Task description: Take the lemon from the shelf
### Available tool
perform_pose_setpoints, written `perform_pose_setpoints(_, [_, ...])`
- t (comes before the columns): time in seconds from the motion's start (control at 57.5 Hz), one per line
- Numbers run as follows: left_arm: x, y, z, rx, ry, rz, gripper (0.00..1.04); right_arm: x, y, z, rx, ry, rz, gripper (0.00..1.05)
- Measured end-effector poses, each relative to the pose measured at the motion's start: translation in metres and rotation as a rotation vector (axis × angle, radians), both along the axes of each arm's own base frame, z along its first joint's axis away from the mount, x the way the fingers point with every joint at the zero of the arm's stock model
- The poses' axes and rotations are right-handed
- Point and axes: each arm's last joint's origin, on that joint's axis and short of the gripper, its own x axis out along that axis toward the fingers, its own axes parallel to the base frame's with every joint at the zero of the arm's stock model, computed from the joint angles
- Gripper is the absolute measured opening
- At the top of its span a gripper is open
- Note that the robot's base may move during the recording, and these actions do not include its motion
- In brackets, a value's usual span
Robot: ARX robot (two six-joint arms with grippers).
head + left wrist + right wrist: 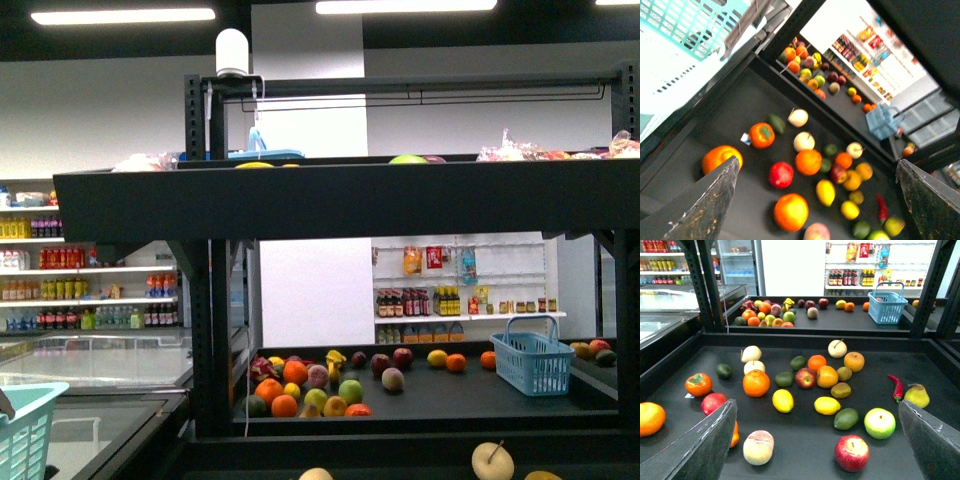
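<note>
Two yellow lemons lie side by side on the dark tray of the black shelf (805,442): one lemon (783,400) nearer the orange, the other lemon (827,405) beside a green avocado. My right gripper (816,402) hovers open over them, its fingers wide apart and holding nothing. In the left wrist view the same tray (740,115) shows a lemon (825,192) and a smaller yellow fruit (850,210). The left gripper (817,159) is open above them and empty. The front view shows the shelf's upper tier (300,195) but neither gripper.
Around the lemons lie an orange (756,383), a peach (758,447), a red apple (852,453), a green apple (879,423) and a red chilli (897,386). A blue basket (887,305) stands on the far tray. A teal basket (25,430) sits left. Black posts (707,285) flank the tray.
</note>
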Motion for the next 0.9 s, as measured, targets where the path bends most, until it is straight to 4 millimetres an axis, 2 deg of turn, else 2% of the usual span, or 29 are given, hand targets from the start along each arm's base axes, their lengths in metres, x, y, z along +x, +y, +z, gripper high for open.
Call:
perform_pose_setpoints(0.087, [0.033,0.022,0.017,-0.131,0.028,0.043,0.97,0.0,0.0,0.0,0.0,0.0,0.0,0.97])
perform_pose_setpoints(0.226, [0.082,0.049,0.033,-0.253,0.045,0.082,0.97,0.0,0.0,0.0,0.0,0.0,0.0,0.97])
perform_pose_setpoints(0.278, [0.106,0.062,0.04,-0.303,0.028,0.103,0.97,0.0,0.0,0.0,0.0,0.0,0.0,0.97])
perform_pose_setpoints(0.4, [0.141,0.078,0.045,-0.379,0.008,0.132,0.97,0.0,0.0,0.0,0.0,0.0,0.0,0.97])
perform_pose_setpoints(0.679, [0.185,0.099,0.03,-0.474,0.026,0.178,0.97,0.0,0.0,0.0,0.0,0.0,0.0,0.97])
perform_pose_setpoints(0.905, [0.214,0.105,0.033,-0.473,-0.003,0.18,0.97,0.0,0.0,0.0,0.0,0.0,0.0,0.97])
